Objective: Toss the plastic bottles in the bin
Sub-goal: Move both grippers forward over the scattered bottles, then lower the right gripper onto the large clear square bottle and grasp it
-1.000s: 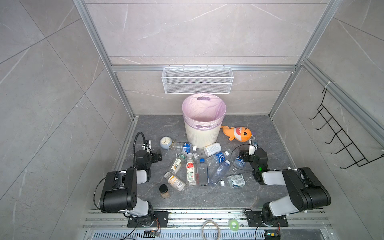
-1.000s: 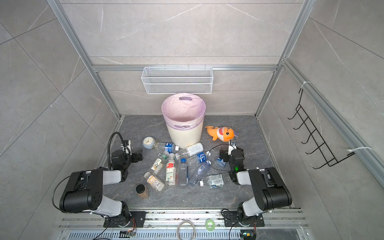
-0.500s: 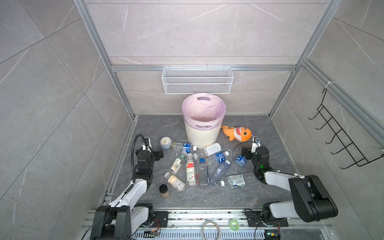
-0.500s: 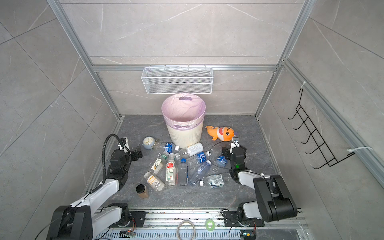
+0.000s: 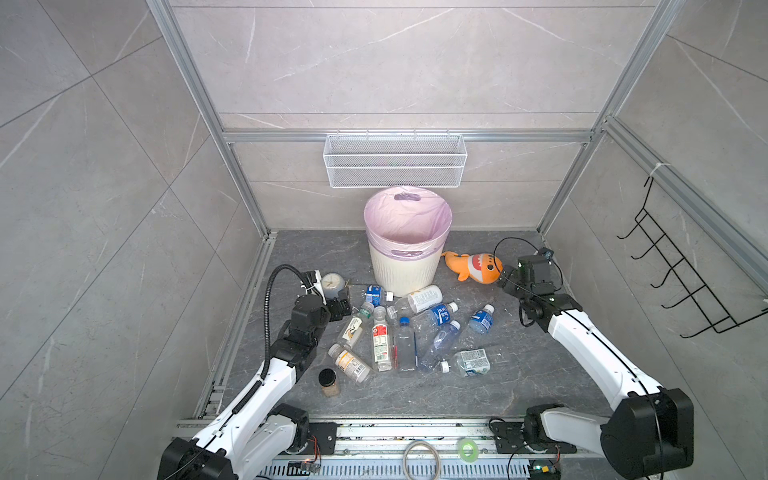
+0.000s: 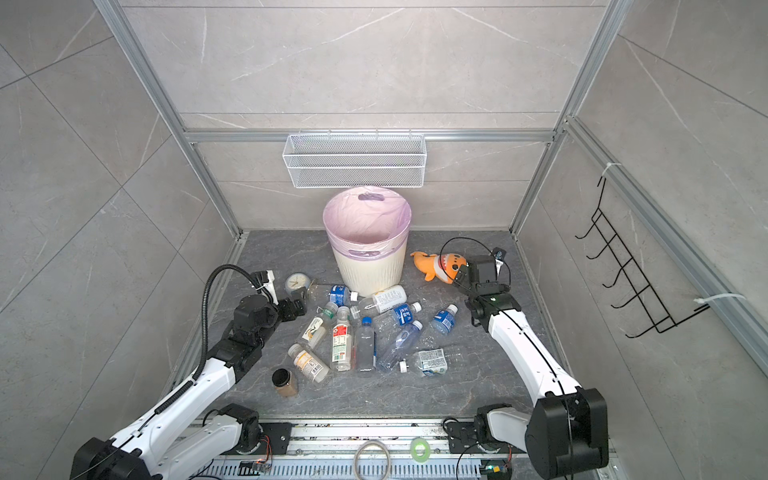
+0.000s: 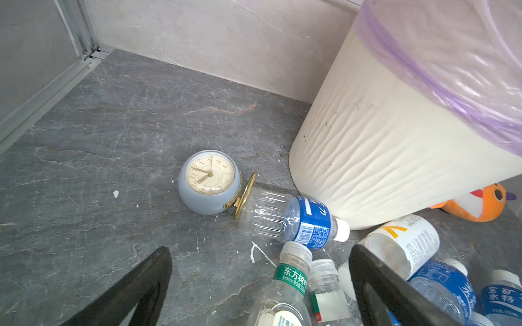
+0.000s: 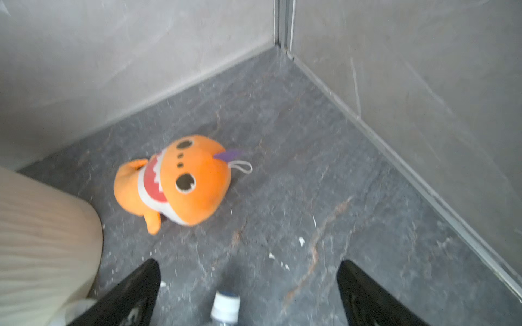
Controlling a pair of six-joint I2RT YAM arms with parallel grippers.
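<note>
Several clear plastic bottles [image 5: 405, 340] [image 6: 365, 343] lie in a loose heap on the dark floor in front of the bin [image 5: 405, 270] [image 6: 370, 272], a cream ribbed basket with a pink liner. My left gripper [image 5: 343, 305] [image 6: 297, 307] [image 7: 260, 249] is open at the heap's left edge, with a green-labelled bottle [image 7: 288, 285] between its fingers, untouched. My right gripper [image 5: 505, 280] [image 6: 461, 278] [image 8: 248, 264] is open above the floor right of the bin. A white-capped bottle [image 8: 226, 307] [image 5: 482, 320] lies below it.
A pale-blue clock [image 5: 332, 284] [image 7: 210, 180] lies beside a blue-labelled bottle [image 7: 296, 223]. An orange plush [image 5: 473, 268] [image 8: 183, 183] sits right of the bin. A black-lidded jar [image 5: 328, 380] stands at the front left. A wire basket [image 5: 395, 160] hangs on the back wall, a hook rack [image 5: 681, 282] on the right.
Both arms have unfolded from their bases and stretched forward. The left gripper came in toward the heap, the right gripper moved back toward the plush. The bottles have not moved.
</note>
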